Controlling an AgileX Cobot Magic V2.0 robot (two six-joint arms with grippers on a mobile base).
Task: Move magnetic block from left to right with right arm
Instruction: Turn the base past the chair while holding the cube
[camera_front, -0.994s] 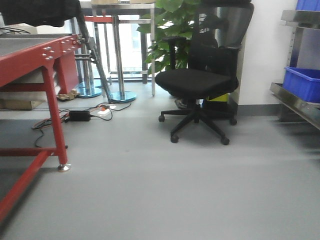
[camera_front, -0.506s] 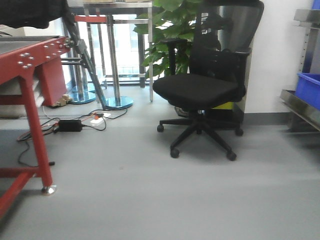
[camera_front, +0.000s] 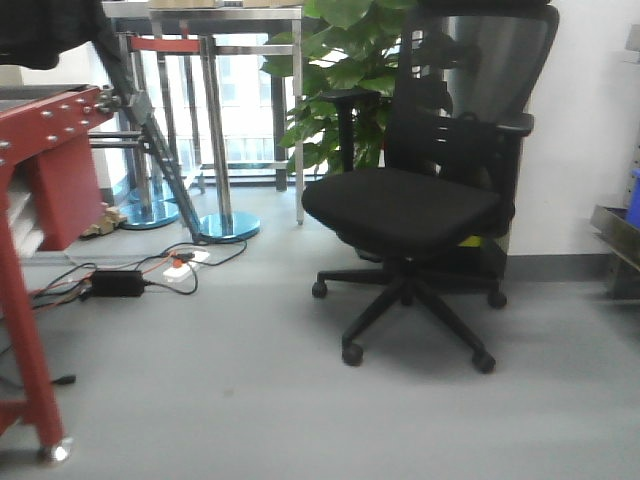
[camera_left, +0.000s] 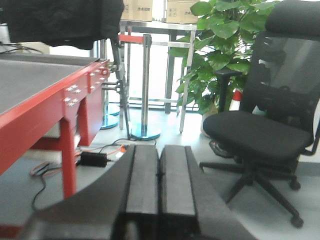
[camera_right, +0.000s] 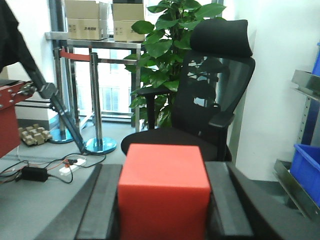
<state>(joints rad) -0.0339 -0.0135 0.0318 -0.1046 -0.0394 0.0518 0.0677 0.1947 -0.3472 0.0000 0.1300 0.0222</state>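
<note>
The magnetic block, a bright red cube, fills the low middle of the right wrist view. My right gripper is shut on it, one black finger pressed against each side, and carries it in the air facing the room. In the left wrist view my left gripper is shut, its two black pads touching with nothing between them. Neither gripper nor the block shows in the front view.
A black office chair stands ahead on the grey floor, with a leafy plant behind it. The red metal table is at the left edge. Cables and a power brick lie on the floor. A blue bin sits on shelving at right.
The front view has swung and moved closer: the chair has grown, the red table has slid toward the left edge, and the blue bin has nearly left the right side.
</note>
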